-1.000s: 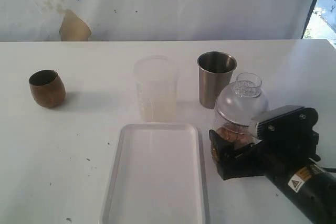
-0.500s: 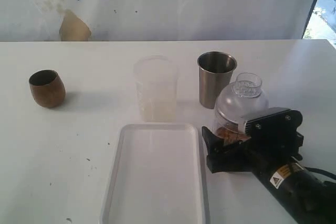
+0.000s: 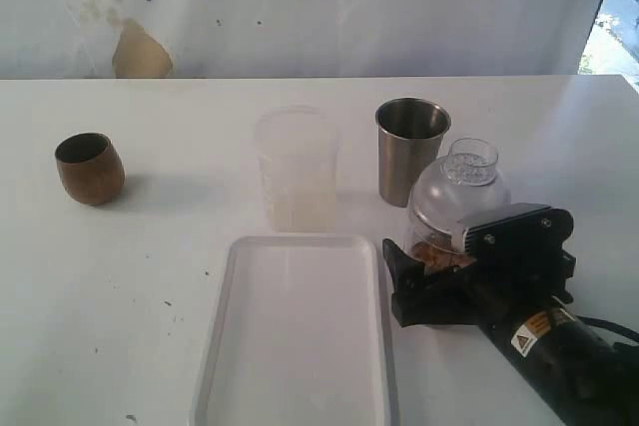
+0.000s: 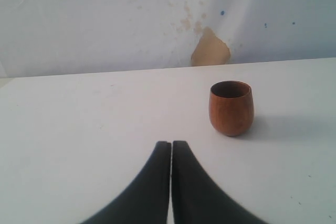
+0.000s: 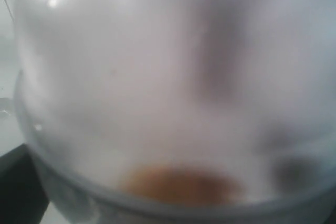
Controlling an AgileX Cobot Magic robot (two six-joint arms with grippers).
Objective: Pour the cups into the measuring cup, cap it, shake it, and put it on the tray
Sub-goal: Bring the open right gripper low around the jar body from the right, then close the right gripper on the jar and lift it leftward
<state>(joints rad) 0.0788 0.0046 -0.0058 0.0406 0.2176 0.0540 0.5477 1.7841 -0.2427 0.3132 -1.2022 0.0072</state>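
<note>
Leftward and a little toward the top of the frame is where the right gripper (image 3: 421, 284) has slid over the last second, and it now sits just off the right rim of the tray (image 3: 300, 336). Its black jaws are open around the base of the measuring cup (image 3: 451, 209). This is a clear vessel with a domed cap (image 3: 470, 161) on top and something brown lying in the bottom. The right wrist view is filled by that same clear wall and brown patch, too blurred to add much. From the gripper, the tray lies directly to the left in the exterior view, just beside it. The tray's long axis runs from the lower edge of the frame up toward the middle, so there is plenty of bare tray alongside the cup. Closing on the cup looks like the next move, before any carry to the left and set-down, and the right arm is plainly the nearer one for it. Above the measuring cup, in the upper right of centre, stands the steel tumbler (image 3: 409, 152), close by but seemingly apart from it. At the centre, beyond the tray's far end, is a frosted beaker (image 3: 295, 172). The wooden cup (image 3: 90, 169) stands well away at the left of the surface (image 3: 130, 276). The left gripper (image 4: 171, 148), seen only in its wrist view, is pressed shut and empty, with the wooden cup some way ahead of it.
</note>
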